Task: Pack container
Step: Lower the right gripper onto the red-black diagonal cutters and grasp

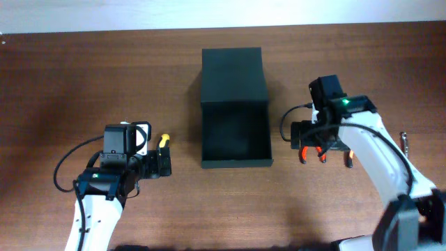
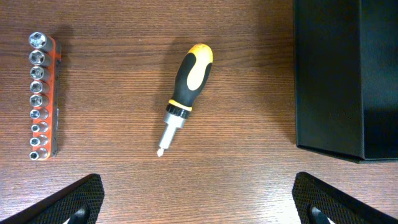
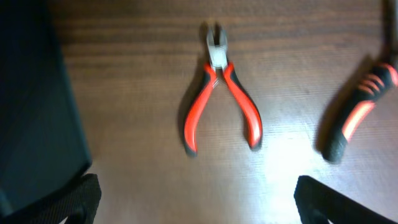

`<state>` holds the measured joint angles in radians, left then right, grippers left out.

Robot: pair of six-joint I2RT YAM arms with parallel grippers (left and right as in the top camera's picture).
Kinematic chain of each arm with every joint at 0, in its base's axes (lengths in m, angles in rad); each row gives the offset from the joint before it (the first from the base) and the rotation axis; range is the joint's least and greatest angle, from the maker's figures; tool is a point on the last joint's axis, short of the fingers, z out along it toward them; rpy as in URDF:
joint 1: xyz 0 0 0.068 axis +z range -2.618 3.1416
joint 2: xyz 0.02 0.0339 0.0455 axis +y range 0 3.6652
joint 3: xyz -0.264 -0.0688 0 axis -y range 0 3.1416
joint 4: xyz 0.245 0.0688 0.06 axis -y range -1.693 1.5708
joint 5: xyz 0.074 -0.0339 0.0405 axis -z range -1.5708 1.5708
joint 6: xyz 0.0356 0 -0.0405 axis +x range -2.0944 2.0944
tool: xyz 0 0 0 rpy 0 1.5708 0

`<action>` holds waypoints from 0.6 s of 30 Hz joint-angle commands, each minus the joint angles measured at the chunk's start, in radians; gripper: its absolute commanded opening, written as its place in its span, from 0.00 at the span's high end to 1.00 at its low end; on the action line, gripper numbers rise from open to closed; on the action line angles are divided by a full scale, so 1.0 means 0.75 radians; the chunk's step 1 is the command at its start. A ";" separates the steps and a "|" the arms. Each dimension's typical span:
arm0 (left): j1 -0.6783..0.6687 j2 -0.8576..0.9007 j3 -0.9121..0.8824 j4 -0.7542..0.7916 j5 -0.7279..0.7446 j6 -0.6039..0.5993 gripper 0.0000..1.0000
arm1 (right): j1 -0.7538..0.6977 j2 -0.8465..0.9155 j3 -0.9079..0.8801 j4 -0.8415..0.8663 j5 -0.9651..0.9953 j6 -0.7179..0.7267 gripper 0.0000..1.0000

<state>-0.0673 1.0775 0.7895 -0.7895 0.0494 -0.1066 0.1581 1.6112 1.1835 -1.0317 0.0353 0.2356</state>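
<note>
Left hand [image 1: 159, 164], spread wide, over brown wood-grain table [image 1: 56, 84].

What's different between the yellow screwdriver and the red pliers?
The screwdriver has one black-and-yellow handle; the pliers have two red-and-black handles, spread apart. The screwdriver lies left of the container, the pliers right. Both lie flat on the table, ungrasped.

Workshop-like bench: wooden table [image 1: 70, 70] with pliers [image 3: 217, 62], screwdriver [image 2: 186, 81], socket rail [image 2: 43, 96].

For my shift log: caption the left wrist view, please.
Open left gripper over a yellow-black screwdriver, socket rail at frame left, dark container at frame right, on wooden table.
</note>
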 commanded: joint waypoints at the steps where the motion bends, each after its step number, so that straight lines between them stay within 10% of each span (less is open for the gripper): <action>1: -0.003 -0.002 0.025 -0.002 0.019 -0.007 0.01 | 0.007 0.066 -0.015 0.057 -0.008 0.013 0.01; 18: -0.003 -0.002 0.024 -0.001 0.019 -0.007 0.01 | 0.007 0.112 -0.275 0.296 -0.067 0.097 0.00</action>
<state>-0.0673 1.0775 0.7895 -0.7895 0.0498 -0.1062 0.1581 1.6863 1.0061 -0.8227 -0.0029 0.2893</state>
